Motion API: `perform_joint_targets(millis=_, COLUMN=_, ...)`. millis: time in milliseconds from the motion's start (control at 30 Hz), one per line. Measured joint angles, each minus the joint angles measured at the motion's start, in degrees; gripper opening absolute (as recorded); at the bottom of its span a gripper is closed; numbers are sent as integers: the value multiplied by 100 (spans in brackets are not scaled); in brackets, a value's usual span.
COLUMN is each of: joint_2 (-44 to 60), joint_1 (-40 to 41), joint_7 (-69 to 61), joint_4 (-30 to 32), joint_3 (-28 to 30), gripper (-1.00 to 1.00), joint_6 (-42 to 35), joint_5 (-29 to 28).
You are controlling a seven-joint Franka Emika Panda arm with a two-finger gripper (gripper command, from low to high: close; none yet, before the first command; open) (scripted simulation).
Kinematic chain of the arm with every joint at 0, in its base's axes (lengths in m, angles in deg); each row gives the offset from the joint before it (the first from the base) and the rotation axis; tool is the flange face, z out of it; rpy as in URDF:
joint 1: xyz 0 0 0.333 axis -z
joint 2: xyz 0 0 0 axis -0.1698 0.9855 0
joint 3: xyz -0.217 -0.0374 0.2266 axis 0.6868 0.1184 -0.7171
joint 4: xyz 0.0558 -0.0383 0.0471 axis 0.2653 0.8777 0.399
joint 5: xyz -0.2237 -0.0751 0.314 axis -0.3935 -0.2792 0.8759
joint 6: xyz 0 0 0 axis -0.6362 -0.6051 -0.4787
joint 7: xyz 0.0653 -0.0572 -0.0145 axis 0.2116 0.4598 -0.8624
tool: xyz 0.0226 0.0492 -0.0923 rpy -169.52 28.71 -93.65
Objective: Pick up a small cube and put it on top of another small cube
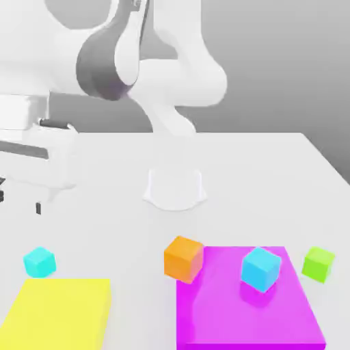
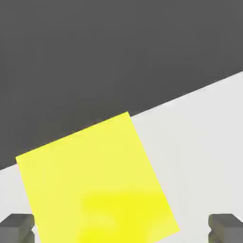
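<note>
Cubes on the table, arm up high with nothing in its grip.

I see the white table (image 1: pixel 273 171) first, then the big pink pad (image 1: pixel 225 314) and the yellow pad (image 1: pixel 61 314). My gripper (image 2: pixel 121 230) hangs over the yellow pad with its two fingers (image 2: pixel 19 228) far apart. The sky-blue cube (image 1: pixel 260 267) sits on the pink pad, the orange cube (image 1: pixel 183 259) touches its edge, and the green cube (image 1: pixel 318 264) is just beside it. The small turquoise cube (image 1: pixel 39 262) lies on the table, near the yellow pad's far edge.
</note>
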Motion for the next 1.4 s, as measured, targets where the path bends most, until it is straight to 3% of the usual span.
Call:
perform_joint_targets(millis=167, joint_2=1097, joint_1=515, joint_7=-667, joint_4=354, joint_3=92, gripper=0, joint_6=539, joint_5=661)
perform_joint_targets(millis=333, joint_2=2147, joint_1=1202, joint_7=-1405, joint_4=192, joint_3=-702, gripper=0, joint_6=1270, joint_5=1597)
perform_joint_targets(millis=367, joint_2=2349, joint_1=1374, joint_7=-1529, joint_4=142, joint_3=-906, gripper=-100, joint_6=1425, joint_5=1753)
perform_joint_targets(millis=600, joint_2=2400, joint_1=1426, joint_7=-1549, joint_4=131, joint_3=-964, gripper=-100, joint_6=1462, joint_5=1778)
perform_joint_targets(millis=800, joint_2=1314, joint_1=888, joint_7=-735, joint_4=394, joint_3=-238, gripper=-100, joint_6=665, joint_5=706)
perform_joint_targets(millis=1000, joint_2=705, joint_1=-100, joint_7=-375, joint_4=302, joint_3=-913, gripper=-100, joint_6=12, joint_5=227)
perform_joint_targets(millis=1400, joint_2=-318, joint_1=-2394, joint_7=-117, joint_4=18, joint_3=-2098, gripper=-100, joint_6=-1267, joint_5=-95)
